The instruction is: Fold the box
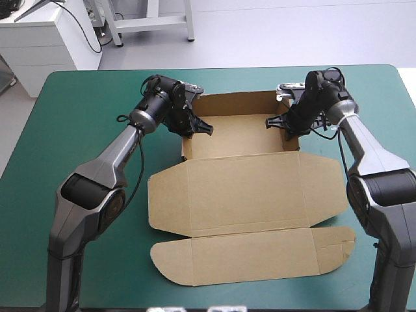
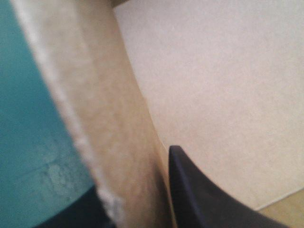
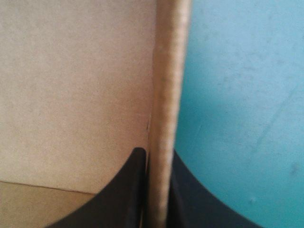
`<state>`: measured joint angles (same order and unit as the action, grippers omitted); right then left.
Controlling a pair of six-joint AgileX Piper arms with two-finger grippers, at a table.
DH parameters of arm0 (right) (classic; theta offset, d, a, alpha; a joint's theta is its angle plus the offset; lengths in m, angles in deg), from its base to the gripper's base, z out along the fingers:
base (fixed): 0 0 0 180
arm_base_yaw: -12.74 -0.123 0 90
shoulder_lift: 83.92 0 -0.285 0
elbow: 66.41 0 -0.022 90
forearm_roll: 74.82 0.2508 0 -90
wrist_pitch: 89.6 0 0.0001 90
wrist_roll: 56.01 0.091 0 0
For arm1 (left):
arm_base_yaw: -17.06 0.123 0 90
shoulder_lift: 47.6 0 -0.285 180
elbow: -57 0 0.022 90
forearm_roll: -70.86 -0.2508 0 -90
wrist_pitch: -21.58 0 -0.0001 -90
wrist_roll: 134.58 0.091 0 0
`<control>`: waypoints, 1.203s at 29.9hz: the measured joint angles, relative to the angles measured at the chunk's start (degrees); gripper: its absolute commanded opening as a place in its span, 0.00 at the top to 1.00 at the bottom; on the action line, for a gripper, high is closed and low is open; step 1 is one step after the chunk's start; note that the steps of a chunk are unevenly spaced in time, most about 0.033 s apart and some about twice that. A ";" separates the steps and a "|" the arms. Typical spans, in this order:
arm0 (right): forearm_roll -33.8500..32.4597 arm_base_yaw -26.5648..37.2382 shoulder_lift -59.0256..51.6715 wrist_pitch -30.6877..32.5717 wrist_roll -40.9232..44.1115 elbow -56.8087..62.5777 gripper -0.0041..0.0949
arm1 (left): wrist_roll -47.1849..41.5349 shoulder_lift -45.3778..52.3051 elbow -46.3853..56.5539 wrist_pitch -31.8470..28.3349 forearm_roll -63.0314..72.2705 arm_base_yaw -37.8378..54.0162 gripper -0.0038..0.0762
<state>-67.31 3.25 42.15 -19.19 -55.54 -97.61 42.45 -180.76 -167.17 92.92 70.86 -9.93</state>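
The brown box [image 1: 247,214] is lying on the table's teal-green cover [image 1: 78,130], a little right of the middle, running from close to the near edge toward the far half. Nearest the robot, its long tuck flap [image 1: 253,257] with rounded ends is lying flat. Just beyond a crease, the wide lid [image 1: 234,188] is also resting flat, a side flap spreading out at each end.

Past the lid, the tray [image 1: 237,140] is standing open with its walls raised. The left gripper [image 1: 195,127] is reaching in from the left and pinching the tray's left wall [image 1: 186,146]. In the left wrist view one black finger [image 2: 199,199] is pressing the wall's inner face, with pale board beyond it. The other finger is showing only as a dark edge on the outer side, over the cover. The fingers are nearly together with the board between them.

The right gripper [image 1: 279,123] is doing the same on the right wall [image 1: 294,142]. In the right wrist view the wall's top edge [image 3: 168,95] is running straight out from between the fingers. One finger [image 3: 118,194] is sitting inside the tray and the other on the cover side, both tight against the board.

Farthest off, the far wall [image 1: 237,103] is standing upright between the two wrists.
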 measured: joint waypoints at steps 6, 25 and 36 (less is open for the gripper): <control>-0.28 -0.36 0.75 0.06 -1.69 0.37 0.12 | 1.25 -0.41 0.10 -0.26 -1.33 0.23 0.15; -1.56 -0.42 -9.48 0.43 -1.67 -0.01 0.14 | 0.35 9.81 0.10 0.10 -1.91 0.40 0.19; 0.31 -0.42 -15.65 0.90 -1.89 -0.01 0.23 | 2.50 25.35 0.10 0.22 -1.90 0.40 0.92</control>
<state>-67.00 2.83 26.50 -18.30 -57.44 -97.62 44.94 -155.42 -167.08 93.14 68.96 -9.52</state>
